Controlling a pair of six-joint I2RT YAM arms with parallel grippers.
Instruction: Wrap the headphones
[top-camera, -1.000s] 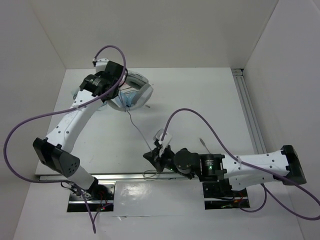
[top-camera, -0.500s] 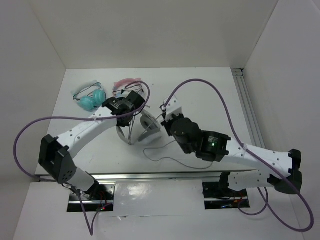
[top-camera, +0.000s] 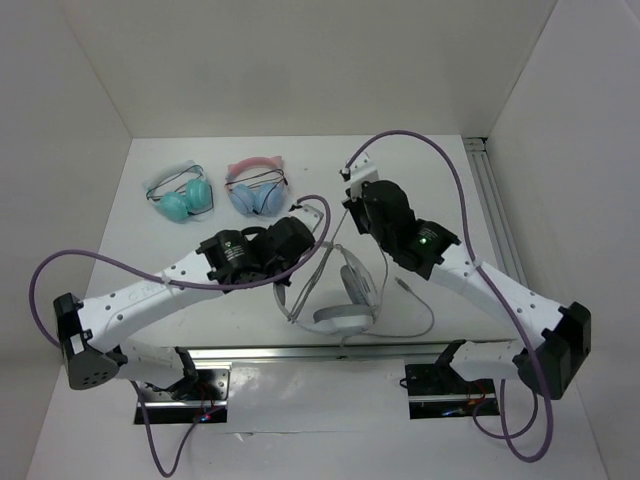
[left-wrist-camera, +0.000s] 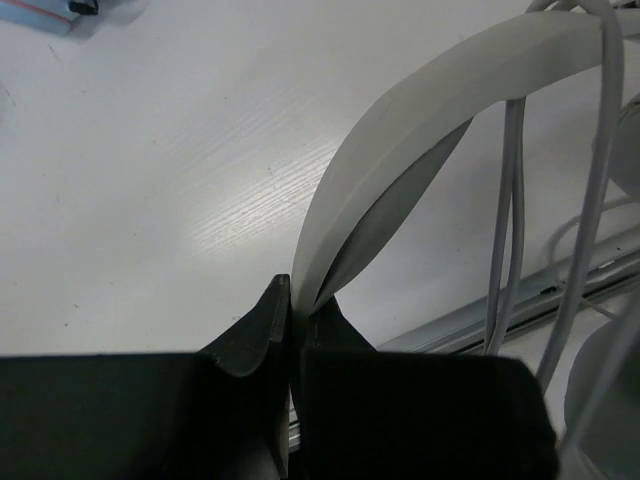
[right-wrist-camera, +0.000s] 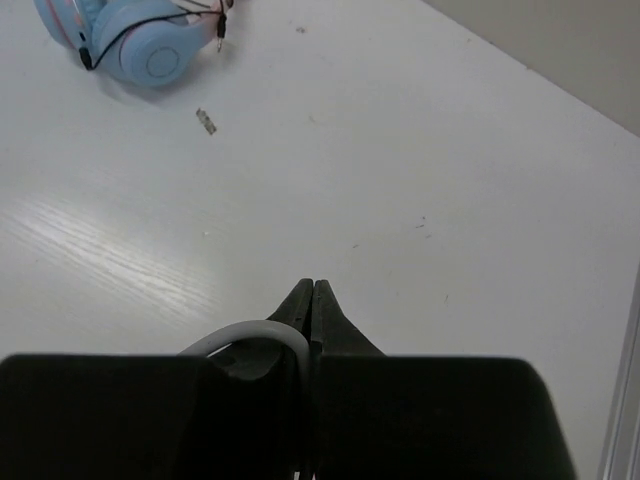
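Note:
The white-and-grey headphones (top-camera: 348, 300) hang near the front middle of the table. In the left wrist view their wide headband (left-wrist-camera: 430, 100) arches up to the right, and my left gripper (left-wrist-camera: 297, 293) is shut on its lower end. Strands of the thin grey cable (left-wrist-camera: 512, 200) run down beside the band. From above, the left gripper (top-camera: 305, 248) sits just left of the headphones. My right gripper (top-camera: 347, 205) is behind them. In the right wrist view the right gripper (right-wrist-camera: 313, 287) is shut, with a loop of the cable (right-wrist-camera: 262, 330) running into its jaws.
A teal pair (top-camera: 182, 199) and a pink-and-blue cat-ear pair (top-camera: 255, 190) lie at the back left; the cat-ear pair (right-wrist-camera: 130, 35) also shows in the right wrist view. Slack cable (top-camera: 415, 312) trails right of the headphones. Metal rails run along the near edge (top-camera: 260, 352) and right side (top-camera: 497, 225).
The left gripper has carried the headphones from the back left to the front middle. The right gripper has swung from the near edge up to the back middle, drawing the cable along.

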